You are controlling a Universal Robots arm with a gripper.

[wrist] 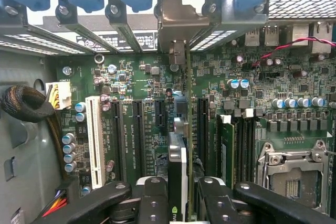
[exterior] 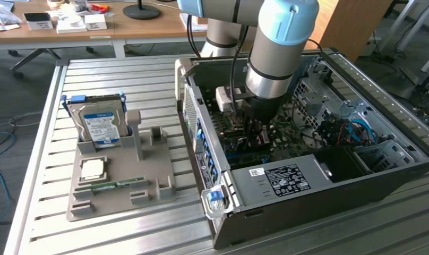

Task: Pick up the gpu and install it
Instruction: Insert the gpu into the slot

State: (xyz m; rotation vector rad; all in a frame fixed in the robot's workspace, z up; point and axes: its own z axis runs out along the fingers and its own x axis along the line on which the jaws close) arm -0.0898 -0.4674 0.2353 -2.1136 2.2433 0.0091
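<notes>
The gpu stands edge-on over the green motherboard, in line with the black expansion slots. Its silver end bracket reaches the rear slot openings under the blue latches. My gripper is shut on the card, with one black finger pressed on each face. In the exterior view the gripper reaches down into the open computer case, over the motherboard. I cannot tell whether the card's edge sits in a slot.
Left of the case a grey fixture holds a hard drive, a processor chip and a memory stick. Inside the case are a white slot, a processor socket, a fitted memory stick and cables.
</notes>
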